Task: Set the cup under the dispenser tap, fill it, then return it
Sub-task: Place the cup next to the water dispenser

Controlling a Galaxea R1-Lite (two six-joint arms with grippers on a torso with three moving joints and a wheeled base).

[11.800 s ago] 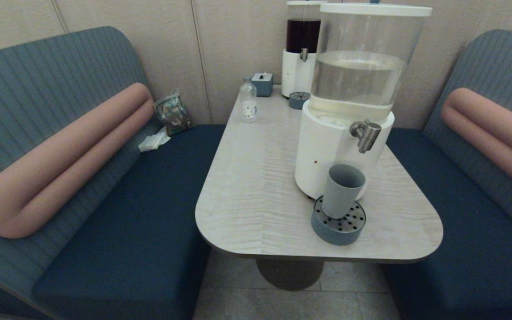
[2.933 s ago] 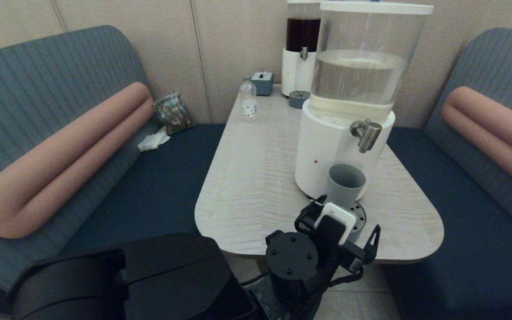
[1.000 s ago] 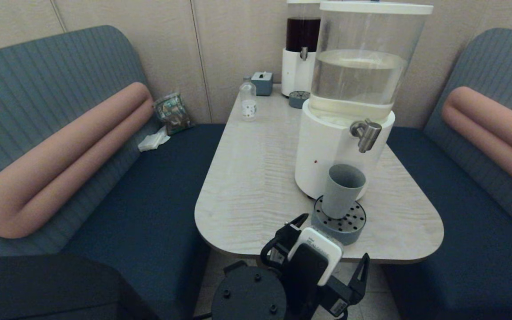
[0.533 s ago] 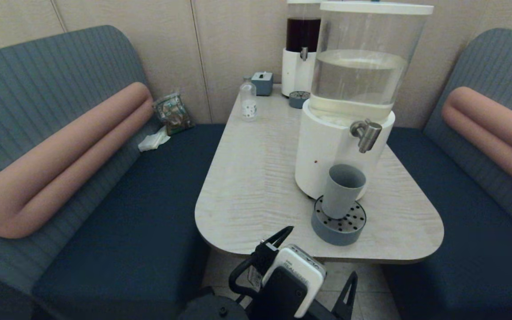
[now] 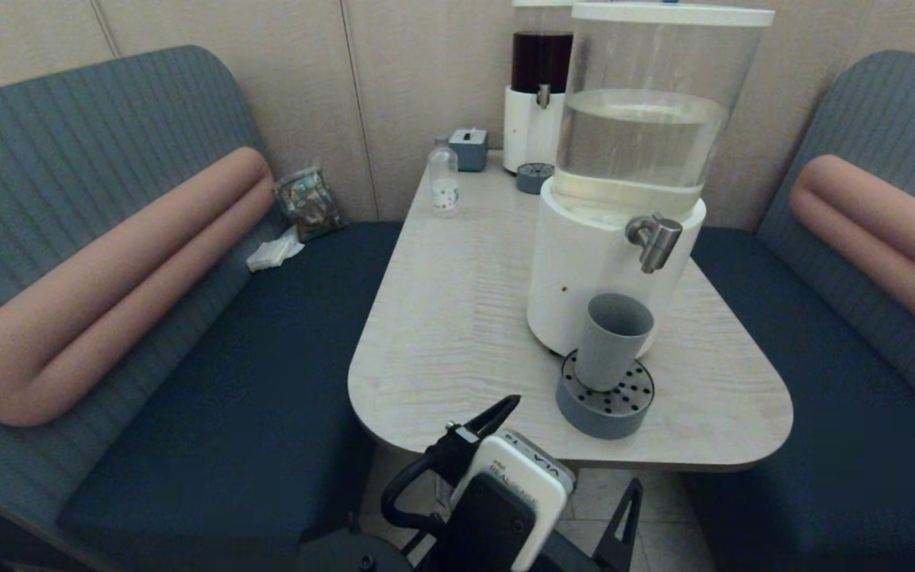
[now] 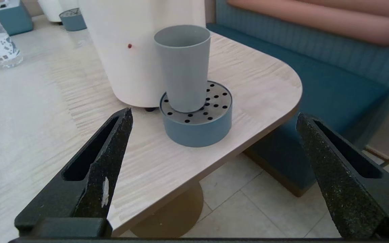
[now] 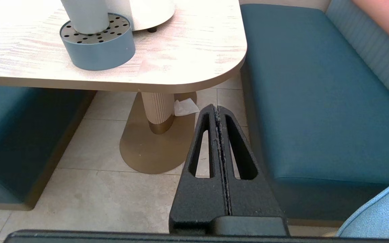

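Booth surface [image 5: 457,334]: upright cup [image 5: 611,340] stands far-right of the spread, empty left end effector [image 5: 565,457], the nearer one.

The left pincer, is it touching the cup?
Apart. The left wrist view shows the left pincer open, short of the table edge, the cup beyond on its tray.

— Any writing you can read?
— "REALSENSE" on the white camera housing [image 5: 517,488], bottom centre of the head view.
— And the small bottle [image 5: 443,187] at the table's far end?
— Its white label carries dark marks, too small to read.
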